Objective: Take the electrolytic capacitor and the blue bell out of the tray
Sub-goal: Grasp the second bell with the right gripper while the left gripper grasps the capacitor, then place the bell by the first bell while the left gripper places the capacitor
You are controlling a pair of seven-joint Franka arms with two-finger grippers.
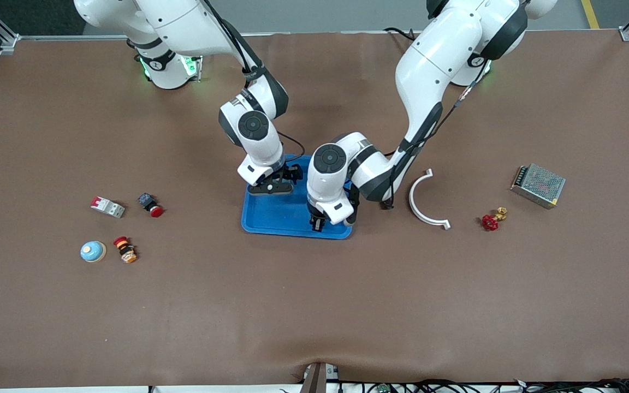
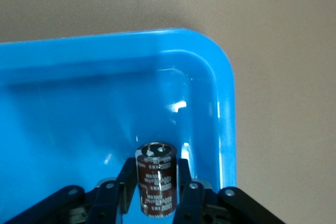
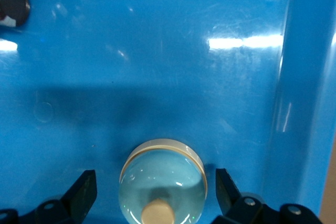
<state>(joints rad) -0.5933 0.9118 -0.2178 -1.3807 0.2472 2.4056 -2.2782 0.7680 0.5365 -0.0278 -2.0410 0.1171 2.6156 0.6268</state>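
We count two bells (image 1: 93, 251) (image 3: 163, 182), one capacitor (image 2: 156, 178), one blue tray (image 1: 271, 218), two push-button switches (image 1: 151, 204), one circuit breaker (image 1: 107, 207), one white curved bracket (image 1: 422, 201), one red-handled valve (image 1: 492, 219) and one power supply (image 1: 538, 185).

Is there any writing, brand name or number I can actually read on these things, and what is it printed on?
None can be read.
Capacitor, gripped by the left gripper over the tray: pale print on its brown sleeve, too blurred to read.
Bell, between the right gripper's open fingers: no text.
Metal box: any label too small to tell.
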